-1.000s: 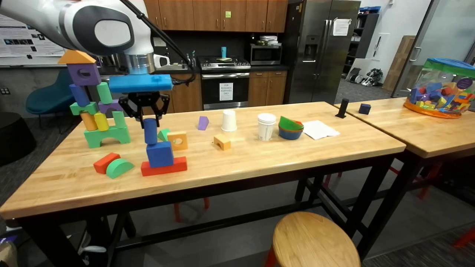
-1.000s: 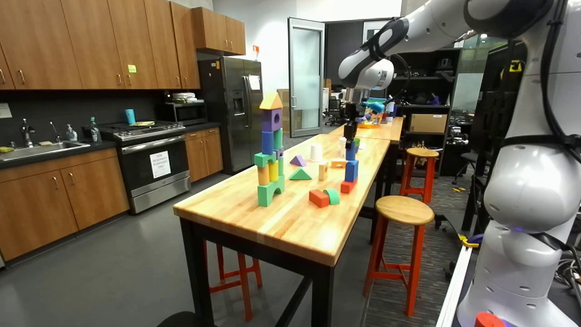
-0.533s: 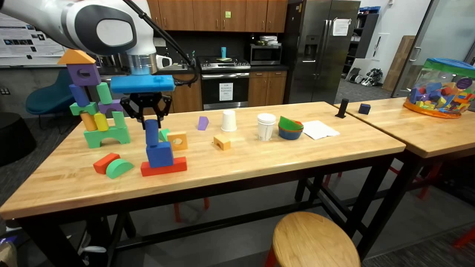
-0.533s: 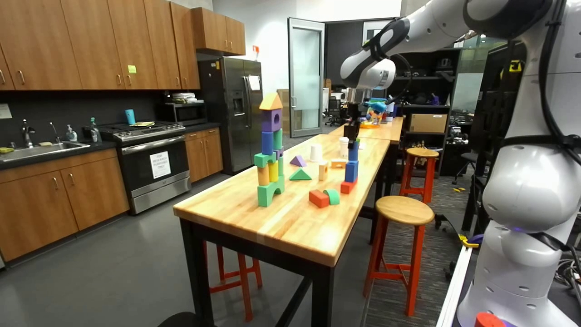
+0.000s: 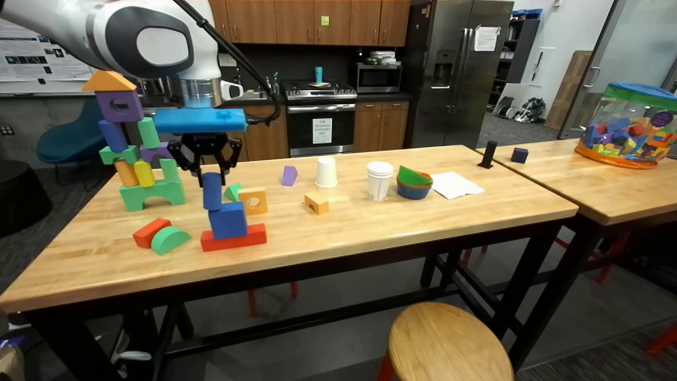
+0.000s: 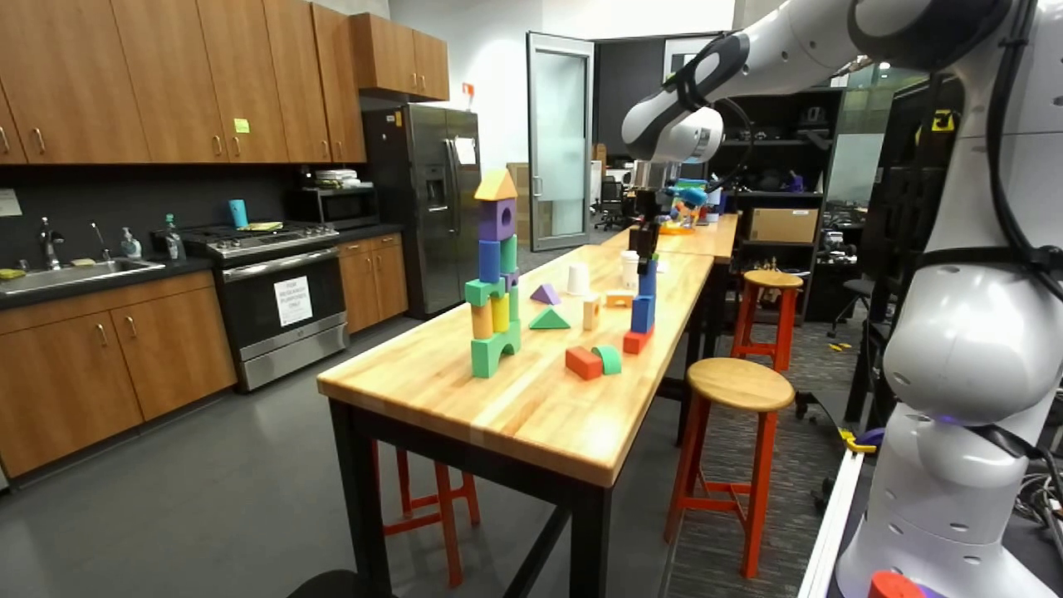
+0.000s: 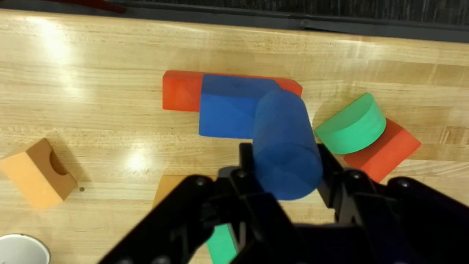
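Left of centre in an exterior view, the blue cylinder [image 5: 212,194] is held roughly upright, its upper end pinched in the black gripper [image 5: 212,179]. Against half a second ago, the two have slid together a touch toward the left of that frame and a shade lower, so the cylinder's foot now shows past the left edge of the blue block [image 5: 228,220] below it. That block lies on the long red block [image 5: 233,243], and neither has budged; nor have the green half-round block [image 5: 169,241] and short red block [image 5: 146,234] at the lower left, or the tower of blocks [image 5: 120,154] at the upper left. From where I stand I can't make out whether the cylinder touches the blue block. In the wrist view its body covers that block's right end, and the dark, blurred fingers [image 7: 329,172] hide most of the orange block with a hole [image 7: 166,185] and part of the green triangular block [image 7: 221,244] at the bottom; a white cup [image 7: 22,250] is cut off in the lower-left corner.
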Available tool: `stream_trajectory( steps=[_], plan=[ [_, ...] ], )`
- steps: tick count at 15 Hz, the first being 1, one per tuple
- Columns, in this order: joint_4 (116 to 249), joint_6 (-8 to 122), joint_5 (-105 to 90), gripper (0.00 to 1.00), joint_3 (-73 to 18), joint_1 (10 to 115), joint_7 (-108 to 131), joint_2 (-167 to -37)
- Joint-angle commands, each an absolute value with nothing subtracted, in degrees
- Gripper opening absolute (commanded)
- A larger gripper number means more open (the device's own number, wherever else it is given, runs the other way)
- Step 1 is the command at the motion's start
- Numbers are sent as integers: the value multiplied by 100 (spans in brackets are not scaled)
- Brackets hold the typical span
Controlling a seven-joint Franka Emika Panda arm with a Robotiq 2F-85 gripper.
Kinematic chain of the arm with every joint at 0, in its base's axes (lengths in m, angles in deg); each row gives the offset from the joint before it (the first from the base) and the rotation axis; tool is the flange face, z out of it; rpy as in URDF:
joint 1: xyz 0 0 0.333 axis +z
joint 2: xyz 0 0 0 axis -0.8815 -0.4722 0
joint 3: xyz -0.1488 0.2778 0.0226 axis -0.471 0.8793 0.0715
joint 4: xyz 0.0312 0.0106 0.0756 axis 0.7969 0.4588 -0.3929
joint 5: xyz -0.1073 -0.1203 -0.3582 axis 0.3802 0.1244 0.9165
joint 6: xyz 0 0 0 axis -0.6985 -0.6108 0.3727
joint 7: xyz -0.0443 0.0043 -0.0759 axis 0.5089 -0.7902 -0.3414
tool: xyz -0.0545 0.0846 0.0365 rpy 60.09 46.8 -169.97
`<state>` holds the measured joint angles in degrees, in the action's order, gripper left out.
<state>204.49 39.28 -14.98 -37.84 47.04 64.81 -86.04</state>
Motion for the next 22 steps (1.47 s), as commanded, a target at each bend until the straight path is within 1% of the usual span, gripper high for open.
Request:
stream_trajectory(
  steps=[1, 7, 12, 15, 22],
  plan=[
    [20406, 3806, -1392, 17, -3766, 4725, 6435, -8576],
    [20411, 3824, -1393, 17, -3745, 4752, 6428, -8591],
    [20403, 4044, -1361, 17, -3730, 4767, 6382, -8711],
    [20436, 4426, -1082, 17, -3710, 4771, 6377, -8776],
    [20418, 4590, -742, 17, -3686, 4761, 6353, -8799]
  ],
)
